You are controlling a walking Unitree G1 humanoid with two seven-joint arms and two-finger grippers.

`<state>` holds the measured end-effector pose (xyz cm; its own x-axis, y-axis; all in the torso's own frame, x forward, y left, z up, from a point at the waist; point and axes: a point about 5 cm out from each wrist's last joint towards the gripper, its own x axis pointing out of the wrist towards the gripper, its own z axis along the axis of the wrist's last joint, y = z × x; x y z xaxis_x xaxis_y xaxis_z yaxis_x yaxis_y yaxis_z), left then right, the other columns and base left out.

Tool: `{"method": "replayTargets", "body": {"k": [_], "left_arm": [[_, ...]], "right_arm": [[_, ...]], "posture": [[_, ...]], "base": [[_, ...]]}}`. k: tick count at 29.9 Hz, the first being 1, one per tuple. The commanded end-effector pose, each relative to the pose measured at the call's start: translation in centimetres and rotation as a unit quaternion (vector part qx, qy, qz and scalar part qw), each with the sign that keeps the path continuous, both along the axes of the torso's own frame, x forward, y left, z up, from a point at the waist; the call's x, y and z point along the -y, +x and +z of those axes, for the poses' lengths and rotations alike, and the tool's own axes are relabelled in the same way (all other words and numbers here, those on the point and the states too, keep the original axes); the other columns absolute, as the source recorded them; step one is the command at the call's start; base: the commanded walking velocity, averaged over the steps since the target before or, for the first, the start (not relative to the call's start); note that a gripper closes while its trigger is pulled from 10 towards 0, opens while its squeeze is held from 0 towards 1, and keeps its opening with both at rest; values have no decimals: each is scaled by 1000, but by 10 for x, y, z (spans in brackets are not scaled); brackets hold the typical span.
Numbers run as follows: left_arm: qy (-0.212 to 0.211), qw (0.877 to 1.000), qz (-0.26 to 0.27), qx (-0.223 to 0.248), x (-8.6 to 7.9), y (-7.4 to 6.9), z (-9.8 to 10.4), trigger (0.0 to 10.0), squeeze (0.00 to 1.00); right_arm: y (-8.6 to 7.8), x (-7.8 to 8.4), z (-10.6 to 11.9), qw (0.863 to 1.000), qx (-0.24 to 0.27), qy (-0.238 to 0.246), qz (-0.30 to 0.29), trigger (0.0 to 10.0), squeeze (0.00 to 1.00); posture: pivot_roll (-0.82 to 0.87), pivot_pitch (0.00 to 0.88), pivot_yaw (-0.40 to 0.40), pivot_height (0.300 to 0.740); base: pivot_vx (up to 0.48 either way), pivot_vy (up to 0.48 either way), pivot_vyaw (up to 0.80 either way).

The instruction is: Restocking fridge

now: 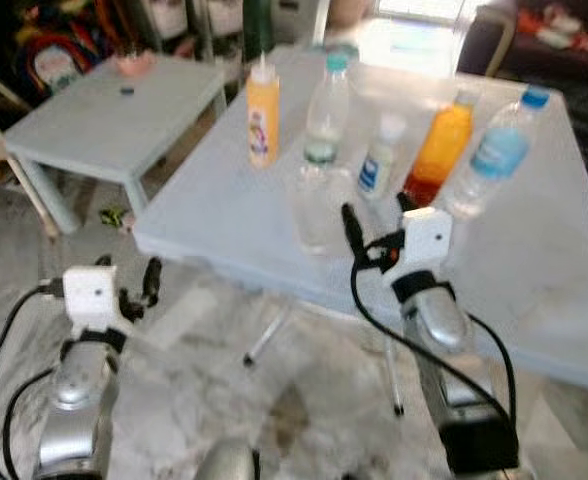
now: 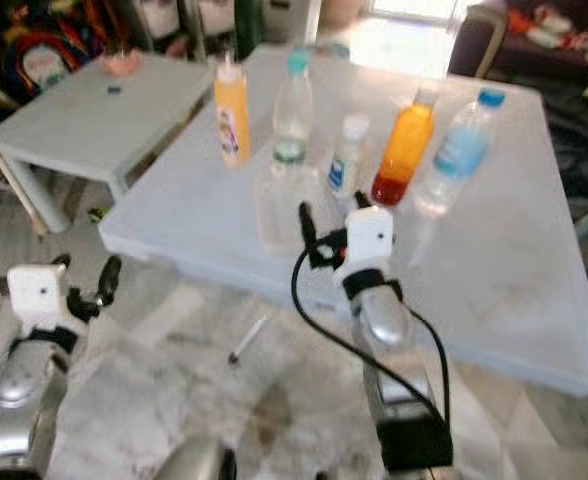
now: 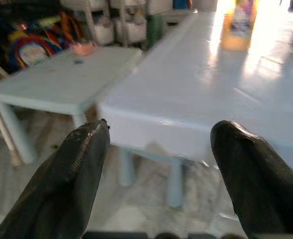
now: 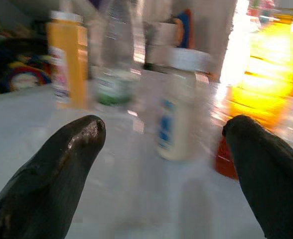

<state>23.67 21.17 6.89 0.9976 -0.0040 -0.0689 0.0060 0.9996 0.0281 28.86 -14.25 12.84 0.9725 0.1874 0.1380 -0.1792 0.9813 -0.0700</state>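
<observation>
The left gripper (image 1: 139,290) hangs at about table height, near the table's left corner, fingers spread wide and holding nothing. In its wrist view the table edge lies ahead of the fingertips (image 3: 86,149), which suggests a standby posture, not a reach.

On the light blue table (image 1: 224,215) the stock stands in a loose row toward the far side, upright and apart from one another, so each item can be taken singly. From left to right: a yellow squeeze bottle (image 1: 262,112), a clear water bottle with a teal cap (image 1: 327,108), a small white bottle (image 1: 379,160), an orange juice bottle (image 1: 441,145), and a blue-labelled water bottle (image 1: 489,152). A clear plastic container (image 1: 314,205) stands nearer than the row.

The right gripper (image 1: 374,225) is raised over the near part of the table, fingers open and empty. Its wrist view places the small white bottle (image 4: 179,107) between the fingers, well ahead of them; this is probably the intended pick.
</observation>
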Motion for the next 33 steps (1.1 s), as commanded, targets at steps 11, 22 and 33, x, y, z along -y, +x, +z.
{"method": "replayTargets", "body": {"k": [11, 22, 33], "left_arm": [[8, 1000, 4, -4, -1, -2, 2, 10000, 0], [18, 1000, 4, -5, -4, -3, 4, 10000, 0], [24, 1000, -2, -8, -4, -3, 4, 10000, 0]], "right_arm": [[16, 13, -1, 999, -35, 37, -18, 10000, 0], [45, 3, 22, 992, -41, 87, 88, 10000, 0], [49, -5, 16, 989, -61, 90, 103, 10000, 0]], "posture": [[99, 54, 21, 740], [119, 61, 26, 740], [125, 70, 40, 740]], "base": [[0, 0, 0], [0, 0, 0], [0, 0, 0]]}}
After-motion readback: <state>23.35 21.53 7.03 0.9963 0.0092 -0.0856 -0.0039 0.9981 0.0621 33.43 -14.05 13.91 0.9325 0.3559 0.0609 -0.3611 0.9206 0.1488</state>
